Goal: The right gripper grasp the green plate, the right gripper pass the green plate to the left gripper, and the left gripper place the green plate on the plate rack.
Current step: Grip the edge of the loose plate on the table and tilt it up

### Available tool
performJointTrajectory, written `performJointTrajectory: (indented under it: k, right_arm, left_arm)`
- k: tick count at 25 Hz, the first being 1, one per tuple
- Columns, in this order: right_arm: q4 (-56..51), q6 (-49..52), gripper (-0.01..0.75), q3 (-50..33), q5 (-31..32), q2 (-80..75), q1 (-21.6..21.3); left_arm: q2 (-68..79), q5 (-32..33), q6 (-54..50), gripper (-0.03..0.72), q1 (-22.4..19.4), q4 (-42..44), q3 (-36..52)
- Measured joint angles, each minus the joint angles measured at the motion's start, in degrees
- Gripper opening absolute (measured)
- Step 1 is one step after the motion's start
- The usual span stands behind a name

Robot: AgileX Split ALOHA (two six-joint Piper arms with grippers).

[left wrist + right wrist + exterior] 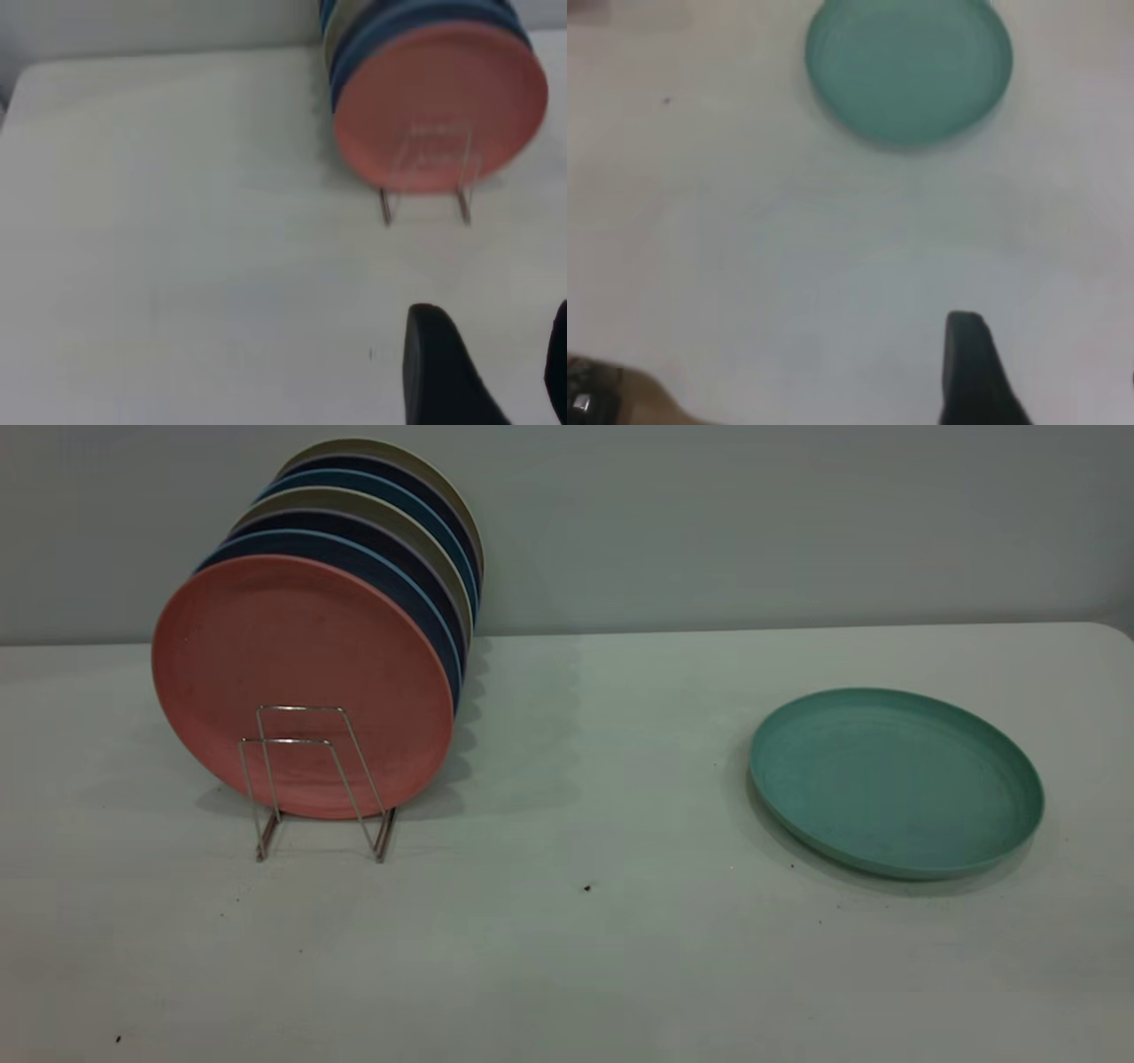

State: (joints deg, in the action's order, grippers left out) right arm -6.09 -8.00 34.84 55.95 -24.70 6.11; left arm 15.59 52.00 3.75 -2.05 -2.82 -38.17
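Note:
The green plate (895, 779) lies flat on the white table at the right; it also shows in the right wrist view (908, 66). The plate rack (314, 784) stands at the left, and its two front wire loops are bare. The left gripper (494, 312) is open and empty above bare table, a short way in front of the rack (425, 199). The right gripper (1050, 345) is open and empty over bare table, well short of the green plate. Neither gripper shows in the exterior view.
A salmon-pink plate (301, 682) stands upright at the front of the rack, with several dark blue and beige plates (390, 540) behind it. A grey wall runs behind the table's far edge (709, 631). Small dark specks dot the tabletop (586, 887).

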Motion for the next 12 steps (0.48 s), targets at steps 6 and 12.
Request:
performJointTrajectory:
  k: [6,12]
  right_arm:
    - [-0.4,-3.4,0.513,6.6,-5.7,-17.5,0.0]
    - [-5.7,-9.4,0.529,10.5,-13.4,-34.2,0.0]
  left_arm:
    - [20.8,-5.0,5.2,0.405,0.0,-0.9,-7.8]
    - [41.0,-7.6,14.5,0.475,0.0,-9.8,-13.6]
